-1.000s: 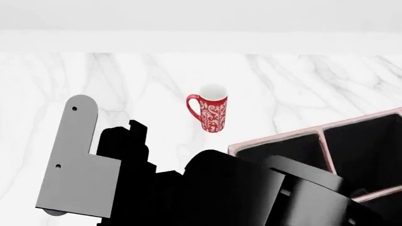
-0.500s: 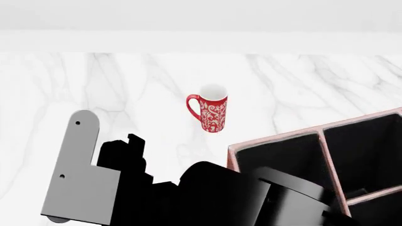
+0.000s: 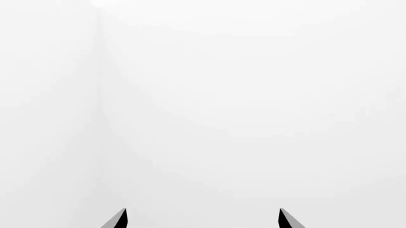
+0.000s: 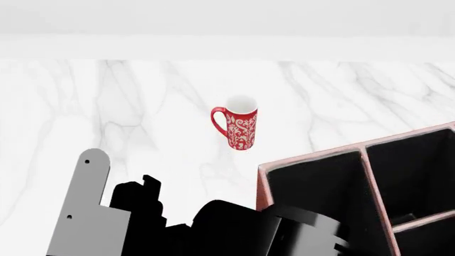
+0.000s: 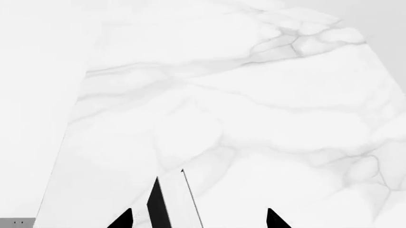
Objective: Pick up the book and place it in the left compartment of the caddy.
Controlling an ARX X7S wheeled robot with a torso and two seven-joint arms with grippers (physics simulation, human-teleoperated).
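The caddy [image 4: 260, 186] is a reddish-brown box with black interior at the head view's lower right. Its left compartment [image 4: 313, 184] is a long black-lined slot, with my right arm [image 4: 299, 234] over its near end. In the right wrist view, a narrow black cover with a white page edge, the book [image 5: 156, 204], stands edge-on between the spread fingertips of my right gripper [image 5: 198, 219], nearer one finger, with gaps on both sides. My left gripper [image 3: 203, 219] is open and empty, facing a blank white surface. I cannot make out the book in the head view.
A red-and-white patterned mug [image 4: 240, 122] stands upright on the white marble table [image 4: 142, 106], beyond the caddy's left corner. My right arm's grey link [image 4: 82, 213] is at the lower left. A pale wall runs behind the table.
My right arm has drawn back toward the bottom of the head view. More of the caddy's left compartment shows now. The mug and caddy have not moved.
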